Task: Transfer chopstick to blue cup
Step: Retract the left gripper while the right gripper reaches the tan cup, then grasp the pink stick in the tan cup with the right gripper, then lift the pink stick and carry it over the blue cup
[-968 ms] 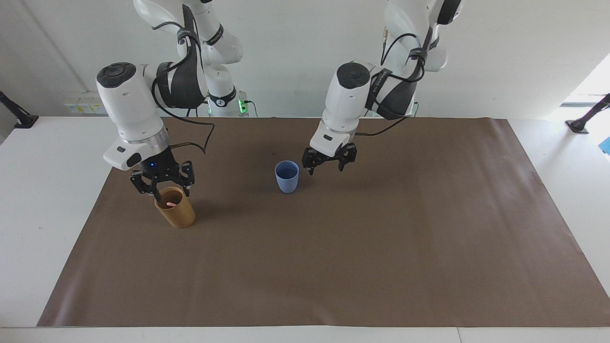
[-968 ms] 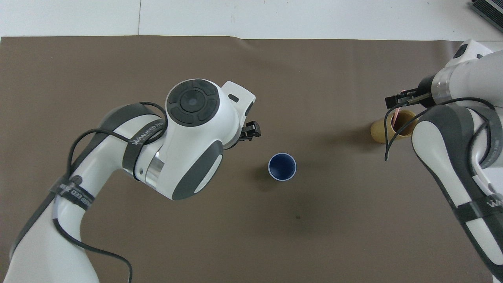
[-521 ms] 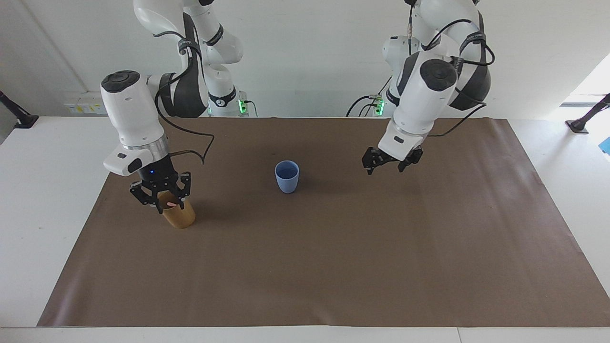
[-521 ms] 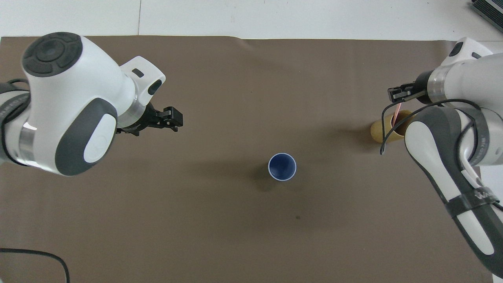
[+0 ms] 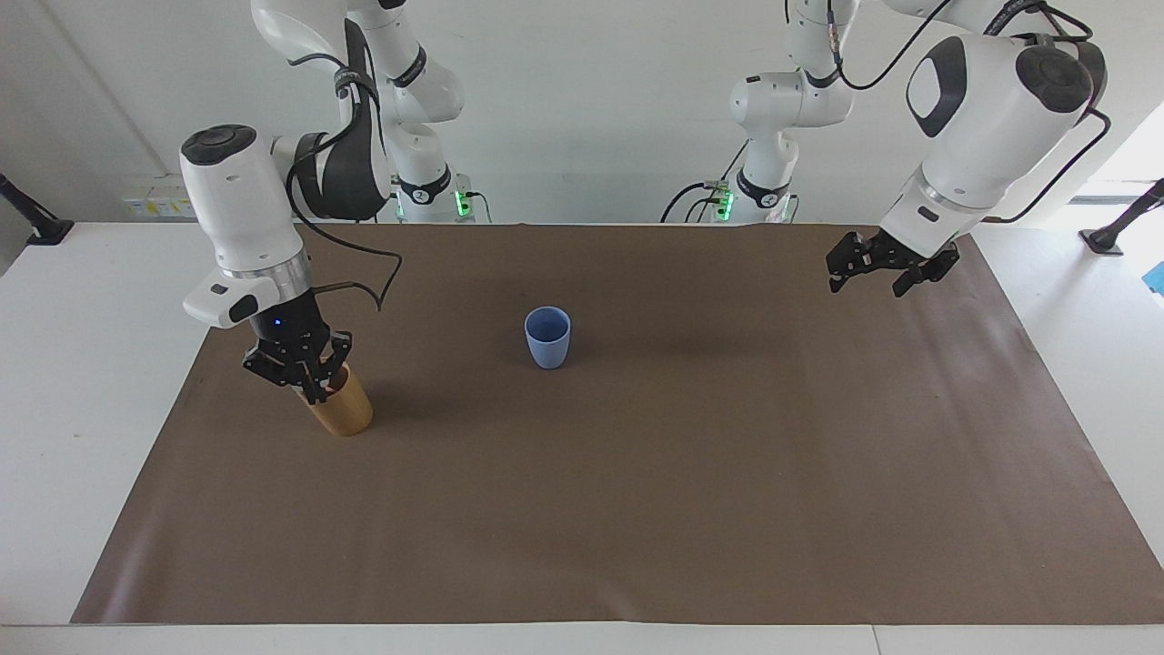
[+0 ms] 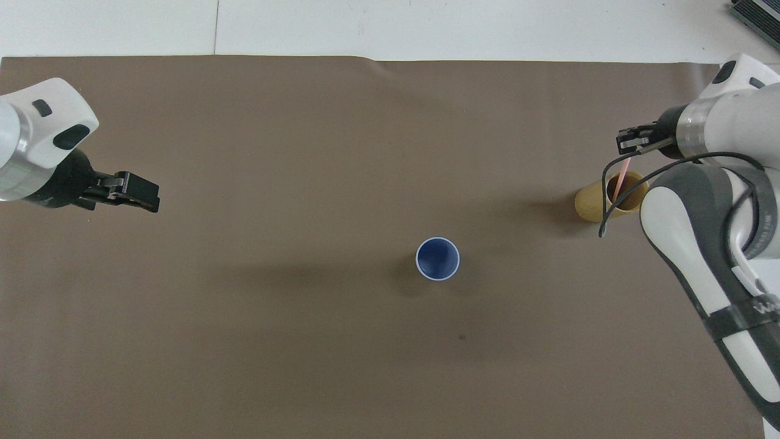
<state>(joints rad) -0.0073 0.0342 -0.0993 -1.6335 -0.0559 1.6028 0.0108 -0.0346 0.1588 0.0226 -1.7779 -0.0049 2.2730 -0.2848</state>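
Pink chopstick [image 6: 619, 186] stands in the tan cup [image 5: 343, 411]; the right gripper [image 5: 305, 375] has its jaws closed on it to carry it to the blue cup [image 5: 547, 337]. The left gripper [image 5: 880, 269] moves away, open, over the tabletop [image 5: 637, 500].

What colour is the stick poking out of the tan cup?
Pale pink. The chopstick leans in the tan cup; overhead view shows it best.

A mat [image 5: 637, 509] covers the desk [image 5: 82, 364]. On it the blue cup [image 5: 547, 337] stands about midway between the arms, and a tan cup [image 5: 344, 411] stands well apart toward the right arm's end, the chopstick [image 6: 620, 185] leaning in it.
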